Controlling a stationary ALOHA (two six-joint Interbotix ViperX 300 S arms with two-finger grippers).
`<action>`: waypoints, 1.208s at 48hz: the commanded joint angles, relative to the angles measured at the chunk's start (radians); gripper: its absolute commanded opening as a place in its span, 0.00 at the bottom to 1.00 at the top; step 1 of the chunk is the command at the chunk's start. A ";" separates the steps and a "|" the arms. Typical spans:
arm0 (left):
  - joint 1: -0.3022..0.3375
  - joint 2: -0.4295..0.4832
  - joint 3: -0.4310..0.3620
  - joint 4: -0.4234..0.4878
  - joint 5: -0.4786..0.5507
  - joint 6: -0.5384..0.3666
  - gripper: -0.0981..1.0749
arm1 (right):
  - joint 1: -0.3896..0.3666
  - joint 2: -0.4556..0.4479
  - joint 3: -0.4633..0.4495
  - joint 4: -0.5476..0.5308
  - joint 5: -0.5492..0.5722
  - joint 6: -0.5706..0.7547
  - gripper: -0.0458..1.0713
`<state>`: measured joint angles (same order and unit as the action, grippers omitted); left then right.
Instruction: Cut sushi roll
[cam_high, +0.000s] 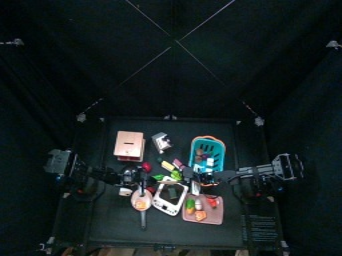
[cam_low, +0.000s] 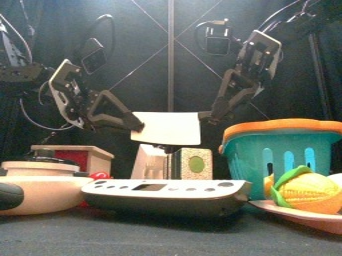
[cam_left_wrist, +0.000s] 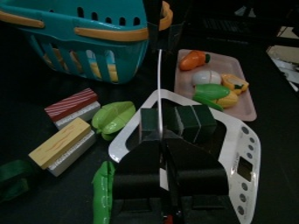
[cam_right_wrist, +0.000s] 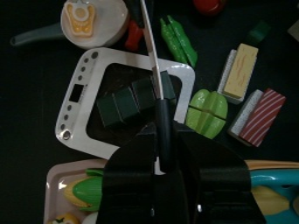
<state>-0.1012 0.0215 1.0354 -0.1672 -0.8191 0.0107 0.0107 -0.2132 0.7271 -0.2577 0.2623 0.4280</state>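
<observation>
Black-curtained pen, cluttered black table (cam_high: 107, 205), sushi roll (cam_right_wrist: 131, 98) on scale (cam_right_wrist: 84, 79), both grippers' state unclear.

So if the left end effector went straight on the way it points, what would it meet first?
Most likely the green sushi roll on the white board: in the left wrist view it lies straight ahead of the left end effector, along a thin blade. Depth is unclear.
</observation>
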 joint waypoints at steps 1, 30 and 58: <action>-0.011 -0.003 -0.029 0.002 -0.014 -0.002 0.34 | -0.005 -0.008 -0.015 -0.002 -0.003 0.002 0.47; -0.018 0.015 -0.031 0.000 -0.012 -0.005 0.34 | -0.017 0.028 -0.018 -0.018 0.000 0.002 0.47; -0.046 0.008 -0.031 -0.002 -0.012 -0.005 0.34 | -0.017 0.018 -0.023 -0.018 0.012 0.002 0.47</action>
<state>-0.1304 0.0414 1.0308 -0.1718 -0.8191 0.0077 0.0077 -0.1733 0.7256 -0.2746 0.2746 0.4264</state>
